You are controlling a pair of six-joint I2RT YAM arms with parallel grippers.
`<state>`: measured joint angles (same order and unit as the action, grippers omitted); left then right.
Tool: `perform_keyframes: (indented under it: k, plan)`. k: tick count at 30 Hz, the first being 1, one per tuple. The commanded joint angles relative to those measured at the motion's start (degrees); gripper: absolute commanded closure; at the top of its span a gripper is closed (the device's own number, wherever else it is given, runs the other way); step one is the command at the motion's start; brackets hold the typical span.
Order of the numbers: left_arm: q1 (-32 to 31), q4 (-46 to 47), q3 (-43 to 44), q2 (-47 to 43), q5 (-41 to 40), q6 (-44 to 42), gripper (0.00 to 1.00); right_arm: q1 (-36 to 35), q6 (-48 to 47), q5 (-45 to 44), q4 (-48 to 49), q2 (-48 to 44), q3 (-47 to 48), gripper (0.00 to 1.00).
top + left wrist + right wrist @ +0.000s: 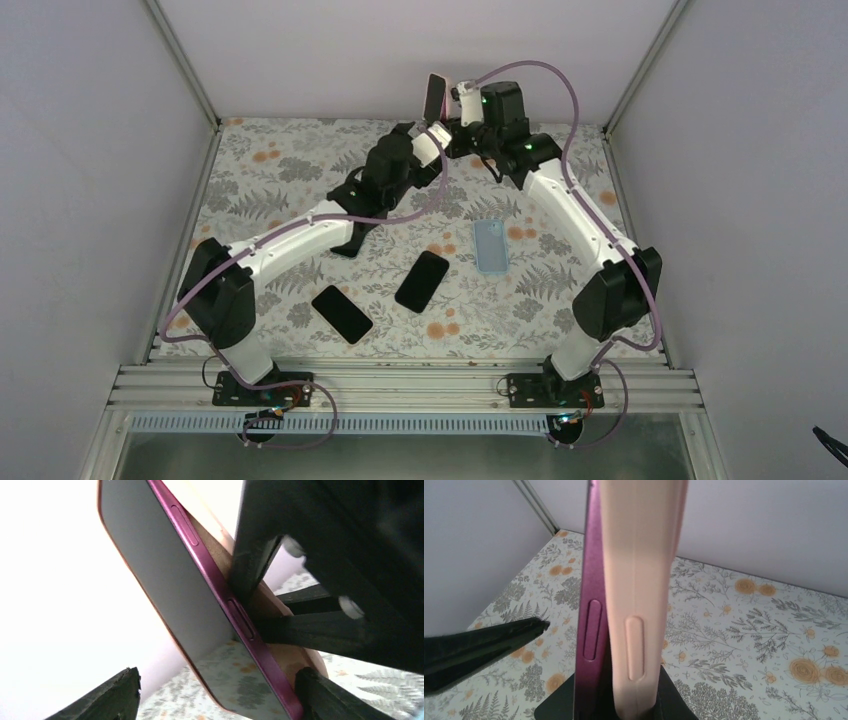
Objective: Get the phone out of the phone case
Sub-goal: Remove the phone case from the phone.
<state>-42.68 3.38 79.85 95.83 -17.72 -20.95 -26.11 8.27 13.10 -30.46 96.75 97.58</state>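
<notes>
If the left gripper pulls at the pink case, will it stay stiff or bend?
Probably it bends: the pink case has one side wall peeled off the magenta phone. Its matte skin looks grippy, not slippery. A thin shell, so likely light.

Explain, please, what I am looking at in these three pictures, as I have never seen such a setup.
These are two robot arms, the left arm and the right arm, bolted to a table with a flowered cover. One picture looks down from above. The other two come from a camera on each wrist. On the table lie a black phone, a second black phone and a light blue case. The right gripper is clamped on a purple phone in a pink case, held upright. The left gripper is open around it.
</notes>
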Motion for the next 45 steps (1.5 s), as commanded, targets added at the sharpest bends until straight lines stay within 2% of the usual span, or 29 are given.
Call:
perform_keyframes:
  k: [1, 4, 7, 12, 15, 17, 22, 25, 28, 30, 34, 39, 41, 45]
  plan:
    - [1.7, 18.1, -5.2, -1.8, -23.6, -8.8, 0.28, -3.5, -0.7, 2.3, -0.2, -6.1, -2.2, 0.97]
    - [1.8, 30.2, -8.4, -3.4, -25.5, -15.0, 0.30, -4.0, -1.4, 3.3, -1.6, -6.1, -3.4, 0.97]
    - [2.0, 37.3, -9.5, -3.3, -26.3, -18.9, 0.36, -4.5, -2.1, 6.3, -2.9, -5.8, -4.3, 0.97]
    - [2.0, 47.1, -10.5, 0.0, -27.8, -23.8, 0.52, -4.9, -4.4, 13.8, -4.7, -5.7, -4.9, 0.97]
    - [2.1, 48.9, -10.6, 0.9, -27.5, -23.4, 0.53, -5.2, -5.8, 18.0, -6.3, -5.3, -5.5, 0.97]
    - [2.1, 48.9, -9.8, 2.0, -27.4, -23.1, 0.57, -5.2, -6.9, 20.6, -8.4, -4.1, -5.2, 0.97]
    - [2.4, 49.0, -8.1, 3.6, -27.4, -22.0, 0.77, -5.4, -9.6, 23.6, -13.1, -2.7, -5.5, 0.97]
    - [2.3, 46.5, -7.7, 3.1, -26.2, -19.2, 0.85, -5.3, -9.6, 22.3, -11.7, -4.4, -8.0, 0.97]
    - [2.3, 43.3, -6.9, 3.1, -25.2, -16.6, 0.97, -5.2, -9.5, 19.6, -10.6, -5.6, -9.4, 0.97]
    - [2.3, 40.4, -6.3, 2.6, -23.5, -15.1, 0.98, -4.9, -9.7, 16.0, -10.0, -5.9, -9.9, 0.97]
    - [2.7, 28.4, -4.6, 0.2, -19.6, -9.6, 0.98, -4.4, -9.1, -3.9, -7.6, -6.9, -11.1, 0.97]
    - [4.5, 17.1, -7.8, -6.5, -11.2, -8.2, 0.98, -1.6, -13.0, -17.7, -6.6, -8.9, -15.1, 0.97]
    - [5.6, 13.1, -9.6, -9.3, -8.7, -10.4, 0.98, 1.2, -14.8, -17.7, -7.4, -9.6, -17.0, 0.97]
    - [7.8, 5.0, -14.0, -13.7, -6.6, -17.4, 0.98, 6.5, -20.8, -11.4, -12.2, -10.8, -22.1, 0.97]
